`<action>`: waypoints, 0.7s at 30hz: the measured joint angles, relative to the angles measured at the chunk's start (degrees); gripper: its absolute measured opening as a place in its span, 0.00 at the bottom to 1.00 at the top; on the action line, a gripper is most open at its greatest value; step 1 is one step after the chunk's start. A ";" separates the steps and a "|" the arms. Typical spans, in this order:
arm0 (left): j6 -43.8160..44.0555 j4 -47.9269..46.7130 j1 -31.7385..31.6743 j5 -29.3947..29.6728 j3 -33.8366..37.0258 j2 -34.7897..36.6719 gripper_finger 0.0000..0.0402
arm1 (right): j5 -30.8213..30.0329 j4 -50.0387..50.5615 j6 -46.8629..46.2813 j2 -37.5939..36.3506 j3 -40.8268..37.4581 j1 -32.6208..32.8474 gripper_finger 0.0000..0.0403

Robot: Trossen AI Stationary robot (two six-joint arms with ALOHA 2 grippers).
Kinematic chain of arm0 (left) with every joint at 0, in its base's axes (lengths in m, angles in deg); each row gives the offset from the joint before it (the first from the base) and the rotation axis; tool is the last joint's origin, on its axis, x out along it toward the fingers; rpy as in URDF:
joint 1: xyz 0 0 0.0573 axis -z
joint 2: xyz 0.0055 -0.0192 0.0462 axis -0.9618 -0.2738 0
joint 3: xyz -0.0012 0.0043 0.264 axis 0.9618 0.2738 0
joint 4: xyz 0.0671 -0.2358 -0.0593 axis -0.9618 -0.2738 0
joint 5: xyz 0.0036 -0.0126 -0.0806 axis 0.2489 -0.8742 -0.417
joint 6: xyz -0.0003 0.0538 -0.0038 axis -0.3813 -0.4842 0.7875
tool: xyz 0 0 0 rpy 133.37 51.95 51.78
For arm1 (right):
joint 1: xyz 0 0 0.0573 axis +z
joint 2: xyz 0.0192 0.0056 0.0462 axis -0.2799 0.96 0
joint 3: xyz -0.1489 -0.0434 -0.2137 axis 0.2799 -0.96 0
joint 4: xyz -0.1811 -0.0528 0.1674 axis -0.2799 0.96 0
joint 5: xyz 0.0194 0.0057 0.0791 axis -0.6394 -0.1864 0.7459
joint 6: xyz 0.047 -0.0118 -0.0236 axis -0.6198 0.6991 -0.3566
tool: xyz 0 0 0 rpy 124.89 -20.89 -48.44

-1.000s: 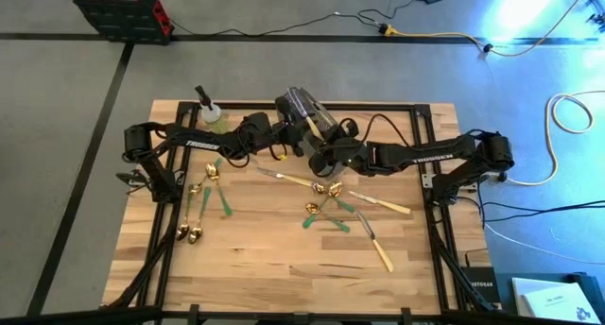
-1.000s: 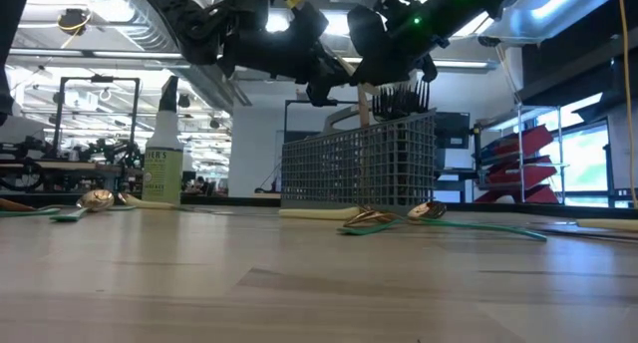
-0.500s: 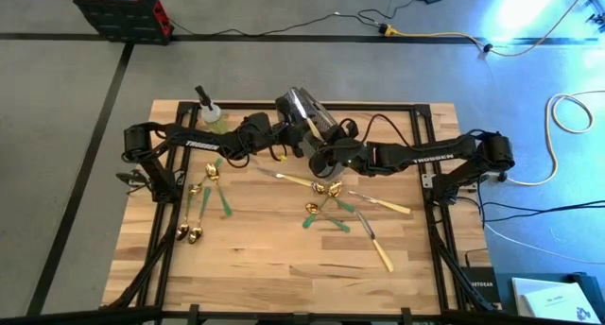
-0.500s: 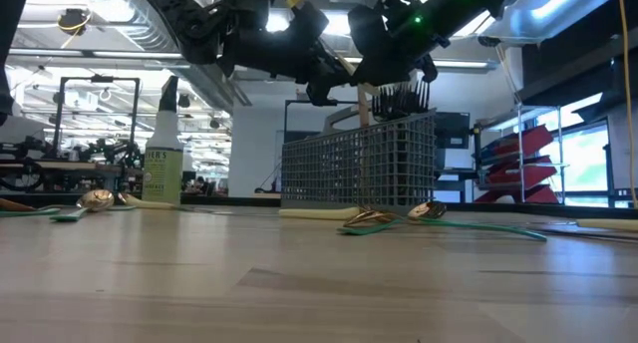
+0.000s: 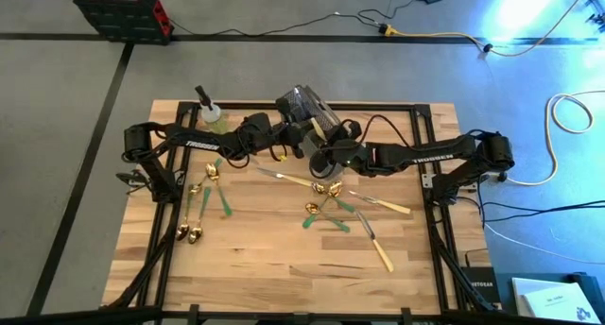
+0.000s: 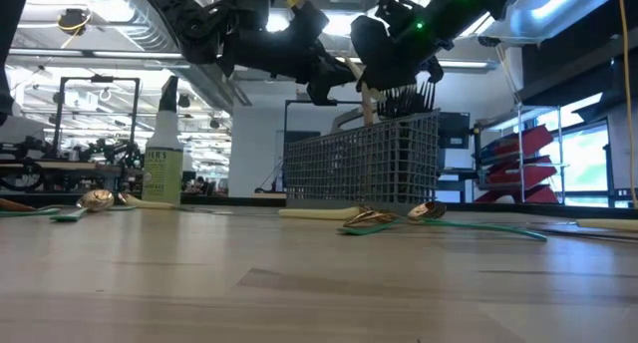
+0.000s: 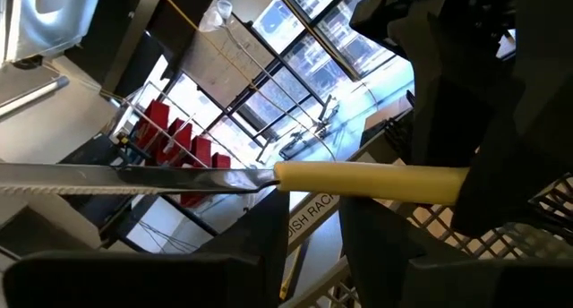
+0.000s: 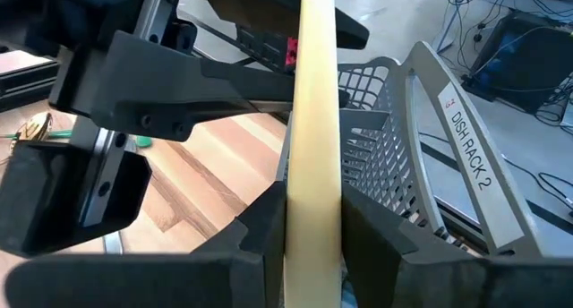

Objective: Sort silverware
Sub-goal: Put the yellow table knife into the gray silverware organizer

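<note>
A grey wire-mesh caddy [image 5: 307, 108] stands at the table's far middle. My left gripper [image 7: 309, 220] reaches it from the left and is shut on its rim. My right gripper [image 8: 313, 229] comes from the right, above the caddy [image 6: 359, 164], and is shut on a cream-handled knife [image 7: 367, 183]. The knife's steel blade [image 7: 134, 178] runs away from the right gripper. More silverware lies loose on the table: gold spoons with green handles [image 5: 326, 200] in the middle and another group [image 5: 197, 212] at the left. My left gripper pinches the caddy's rim band [image 7: 300, 235], printed DISH RACK, between its two fingers. The fingers come level from the table's left. In the low view the caddy's bottom sits at table level. My right gripper pinches the knife's cream handle [image 8: 313, 178] between its two fingers, which lie along the handle. It comes from the table's right, slanting down. The handle [image 6: 369, 102] hangs below the fingers, a little tilted, over the caddy's open top, clear of the table.
A spray bottle [image 5: 210, 112] with green liquid stands at the far left beside the left arm. Cream-handled knives [image 5: 380, 254] lie at the right and a long knife [image 5: 284, 179] in the middle. The near half of the table holds part of a cream-handled knife and some spoon bowls.
In the low view the cream handle under my right gripper stood upright a second ago and now leans a little. Both arms have stayed in place.
</note>
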 joint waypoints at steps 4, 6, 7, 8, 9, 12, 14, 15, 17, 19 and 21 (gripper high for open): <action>0.00 0.00 0.00 0.02 0.00 0.00 0.21 | 0.02 -0.05 -0.04 0.00 -0.02 0.00 0.19; 0.04 0.00 0.00 0.02 0.00 0.00 0.21 | 0.02 -0.07 -0.04 0.00 -0.02 0.00 0.19; 0.04 0.00 0.00 0.02 0.00 0.00 0.21 | 0.00 -0.07 -0.04 0.00 -0.03 0.00 0.20; 0.04 0.00 0.00 0.02 0.00 0.00 0.21 | 0.02 -0.07 -0.02 0.02 -0.04 0.00 0.20; 0.07 0.03 0.00 0.02 0.00 0.00 0.21 | 0.02 -0.06 0.00 0.02 -0.04 0.00 0.21; 0.11 0.07 0.00 -0.02 0.00 0.00 0.21 | -0.18 -0.05 -0.04 0.02 -0.04 0.00 0.25; 0.40 0.02 0.04 -0.04 0.00 0.00 0.21 | -0.78 -0.02 -0.08 0.07 -0.07 0.00 0.30; 0.65 0.02 0.04 -0.02 0.00 0.00 0.21 | -1.11 -0.02 -0.13 0.09 -0.08 0.00 0.32; 0.88 0.04 0.02 -0.02 0.00 0.00 0.21 | -1.52 0.03 -0.15 0.11 -0.11 0.00 0.36; 1.06 0.02 0.02 0.00 0.00 0.00 0.21 | -1.56 0.02 -0.20 0.11 -0.12 0.00 0.39; 1.07 0.02 0.02 0.00 0.00 0.00 0.21 | -1.55 0.00 -0.23 0.11 -0.13 0.00 0.40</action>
